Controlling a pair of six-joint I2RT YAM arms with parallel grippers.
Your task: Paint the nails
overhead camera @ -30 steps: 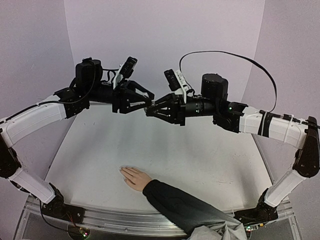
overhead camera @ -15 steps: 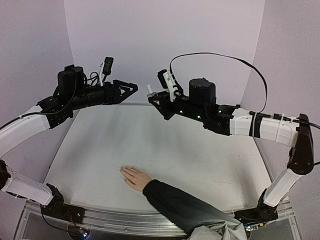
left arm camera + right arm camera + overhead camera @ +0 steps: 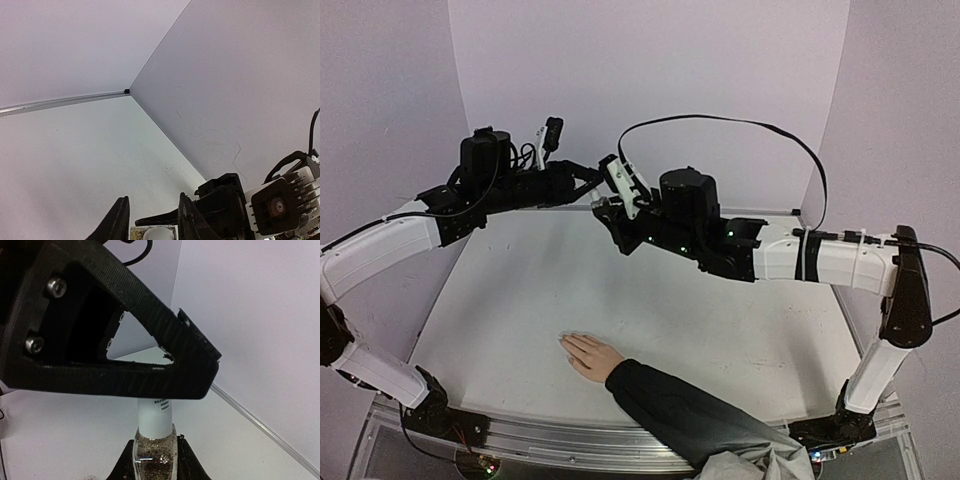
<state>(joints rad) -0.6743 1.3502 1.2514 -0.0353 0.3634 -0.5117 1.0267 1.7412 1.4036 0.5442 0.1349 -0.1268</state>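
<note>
A light-skinned hand (image 3: 588,354) with a dark sleeve lies flat on the table near the front edge. Its nails are too small to make out. My right gripper (image 3: 607,208) is raised at the back and is shut on a small clear bottle of glitter polish (image 3: 155,456) with a white cap (image 3: 155,417). My left gripper (image 3: 588,180) meets it from the left. Its jaws stand open on either side of the white cap (image 3: 158,234). In the right wrist view one left finger (image 3: 150,375) hides the cap's top. Both grippers are far above and behind the hand.
The white table (image 3: 720,320) is walled by pale panels at the back and sides. A black cable (image 3: 740,122) loops above the right arm. The sleeved forearm (image 3: 690,415) crosses the front right edge of the table.
The grippers, apart half a second ago, have come together again. My right gripper brought the bottle left and my left gripper now straddles its cap. The hand has not moved.
</note>
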